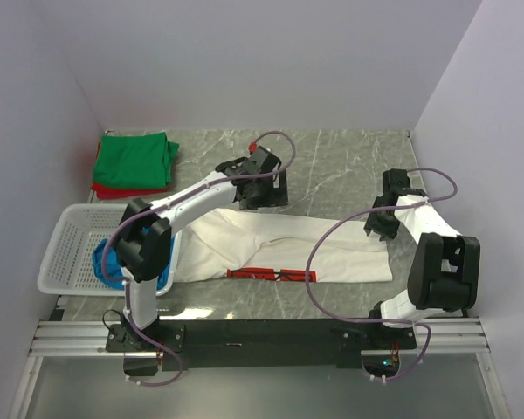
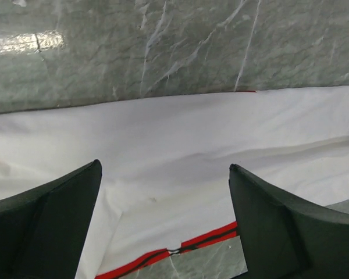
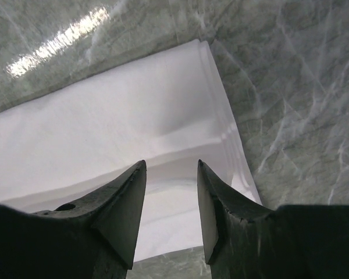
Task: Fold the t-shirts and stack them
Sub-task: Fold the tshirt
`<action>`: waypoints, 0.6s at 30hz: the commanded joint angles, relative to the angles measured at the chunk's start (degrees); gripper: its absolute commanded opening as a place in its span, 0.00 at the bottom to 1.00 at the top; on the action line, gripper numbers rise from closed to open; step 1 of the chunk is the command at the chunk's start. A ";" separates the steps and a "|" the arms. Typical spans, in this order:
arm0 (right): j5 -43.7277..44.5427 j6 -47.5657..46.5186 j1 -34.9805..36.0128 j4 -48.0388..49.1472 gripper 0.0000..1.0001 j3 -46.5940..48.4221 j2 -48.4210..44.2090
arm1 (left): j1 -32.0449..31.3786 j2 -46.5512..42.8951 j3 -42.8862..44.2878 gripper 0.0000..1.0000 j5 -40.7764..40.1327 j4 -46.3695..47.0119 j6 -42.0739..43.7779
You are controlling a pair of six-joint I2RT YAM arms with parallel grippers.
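I am holding my left jaws spread wide over the white t-shirt (image 1: 279,249), with nothing between them. The shirt is lying in a long band across the middle of the counter (image 1: 332,166), reaching from beside the basket (image 1: 65,253) toward the right edge. In my left wrist view the two dark fingers (image 2: 46,226) are cutting off the lower corners. Between them the cloth (image 2: 180,151) is showing a shallow crease and a red printed strip (image 2: 180,250) along its near hem, too partial to read.

My right jaws are standing partly apart above the shirt's right end, with a gap showing between the tips. They are not pinching the cloth as far as I can make out. There the layered edge (image 3: 221,116) is ending in a neat corner on the marble.

From above, my left arm (image 1: 192,196) is covering part of the shirt's left portion. A purple cable (image 1: 319,253) is looping across the cloth.

The green t-shirt (image 1: 138,159) is sitting in the far left corner of the counter. It is lying on the red t-shirt (image 1: 113,189), which is showing only a thin margin. The blue t-shirt (image 1: 105,262) is bunched inside the basket at the left edge, mostly hidden behind my left arm.
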 commanded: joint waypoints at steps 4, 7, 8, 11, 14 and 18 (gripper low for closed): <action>-1.50 0.85 0.44 0.62 0.47 -1.33 -1.07 | -0.06 3.69 -1.00 0.94 4.55 3.50 3.48; -2.29 0.85 0.70 0.44 0.47 -1.42 -0.63 | -0.06 2.11 -6.62 0.94 5.79 7.28 3.22; -2.29 0.85 1.14 0.27 0.47 -1.50 -0.55 | -0.15 1.84 -7.95 0.94 6.83 7.89 3.22; -2.03 0.85 2.02 -0.08 0.46 -1.59 -0.81 | -0.67 0.70 -12.70 0.93 8.25 10.36 3.13; -2.46 0.94 2.90 0.79 0.46 -1.50 -2.12 | -1.99 -0.18 -16.04 0.93 8.60 11.42 3.39; -3.87 1.12 3.95 0.97 0.46 -0.28 -0.55 | -3.75 -2.02 -20.00 0.93 8.08 12.12 2.87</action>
